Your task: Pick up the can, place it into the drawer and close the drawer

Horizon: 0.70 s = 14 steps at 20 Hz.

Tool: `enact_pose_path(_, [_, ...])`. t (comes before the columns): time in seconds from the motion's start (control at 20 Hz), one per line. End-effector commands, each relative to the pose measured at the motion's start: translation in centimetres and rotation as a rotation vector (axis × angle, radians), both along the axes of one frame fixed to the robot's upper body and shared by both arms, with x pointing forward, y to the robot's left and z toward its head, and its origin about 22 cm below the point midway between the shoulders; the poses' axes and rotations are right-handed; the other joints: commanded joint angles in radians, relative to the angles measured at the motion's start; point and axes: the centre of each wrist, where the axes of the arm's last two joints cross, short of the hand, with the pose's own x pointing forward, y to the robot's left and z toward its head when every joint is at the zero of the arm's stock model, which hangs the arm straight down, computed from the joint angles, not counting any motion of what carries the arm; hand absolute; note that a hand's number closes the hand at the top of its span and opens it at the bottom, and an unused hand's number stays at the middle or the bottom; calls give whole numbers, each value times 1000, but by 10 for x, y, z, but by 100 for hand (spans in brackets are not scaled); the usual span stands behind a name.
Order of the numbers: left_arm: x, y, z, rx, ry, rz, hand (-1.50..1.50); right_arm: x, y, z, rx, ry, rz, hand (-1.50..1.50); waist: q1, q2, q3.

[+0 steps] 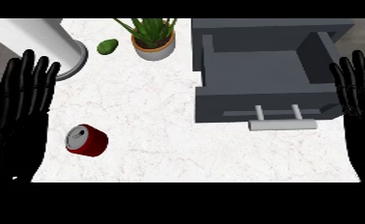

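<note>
Head view, steep look down on the white marbled table (178,121).

Can (86,140): red, silver top with pull tab, standing slightly tilted in the view, on the table's lower left part, near the left edge and near the front edge. Nothing touches it.

Drawer (267,71): dark grey, pulled open, at the right half of the table. Its inside shows bare grey floor. Its front wall faces the lower edge of the view and carries a pale bar handle (283,124) on two posts, which juts out over the table.

Open room: a broad bare stretch of table lies between the can and the drawer front, and along the whole front edge.

Back left: a pale cylinder (50,44) on a round base, just beside the left edge. Near it a small green avocado (107,47), then a potted plant (154,37) just beside the drawer's left wall.

Left hand (27,90): at the left edge, fingers straight and spread, pointing up, holding nothing, resting above and left of the can.

Right hand (349,85): at the right edge beside the drawer's right wall, fingers straight, holding nothing.
</note>
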Motion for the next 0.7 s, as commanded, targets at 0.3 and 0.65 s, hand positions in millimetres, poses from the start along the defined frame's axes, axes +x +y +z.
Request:
enact_pose_path(0.3, [-29,26,-40,27,342,158,-150,-4,-5,-29,101,241,-113,-150,34,32,-18])
enact_pose_path(0.65, [-54,20,-2,35,407,179,-150,-10,-13,-28,120,302,-100,-150,23,22,-18])
